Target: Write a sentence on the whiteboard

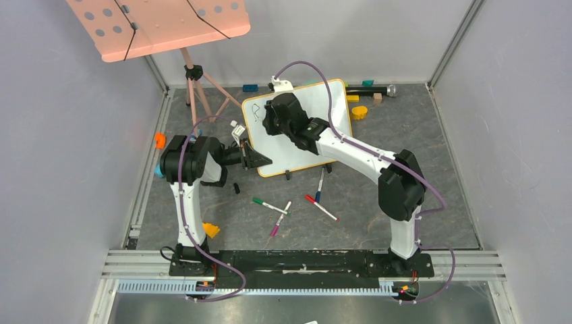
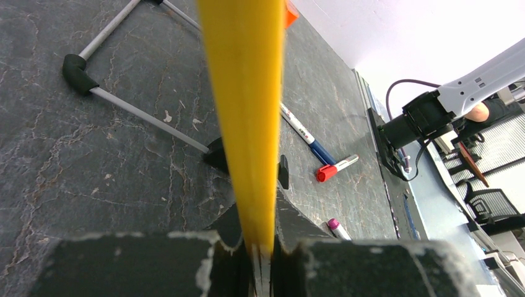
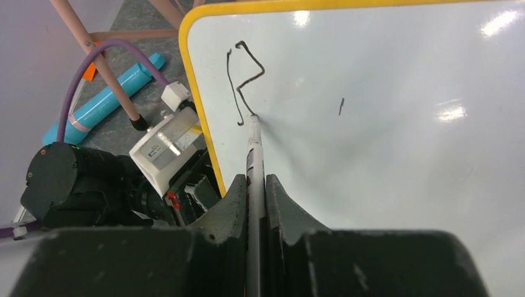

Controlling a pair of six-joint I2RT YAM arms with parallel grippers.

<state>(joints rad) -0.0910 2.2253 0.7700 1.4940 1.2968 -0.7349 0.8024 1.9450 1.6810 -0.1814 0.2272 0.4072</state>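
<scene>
The whiteboard (image 1: 334, 108) stands tilted on the grey floor, glossy white (image 3: 384, 136) with a yellow rim (image 2: 244, 93). My left gripper (image 1: 260, 160) (image 2: 263, 244) is shut on that rim at the board's lower left edge. Over the board's upper left part, my right gripper (image 1: 270, 120) (image 3: 252, 180) is shut on a thin grey marker (image 3: 254, 148). The marker's tip touches the board at the foot of the writing. Of the sentence, only thin dark strokes like a partial "R" (image 3: 244, 77) and a short tick (image 3: 341, 106) show.
A pink music stand (image 1: 162, 23) on tripod legs stands at the back left. Loose markers lie in front of the board: green-capped (image 1: 268, 204), red-capped (image 1: 321, 208), blue (image 1: 320, 185), purple (image 1: 280, 219). Yellow blocks (image 1: 359, 112) and a microphone (image 1: 378, 89) lie to the right of it.
</scene>
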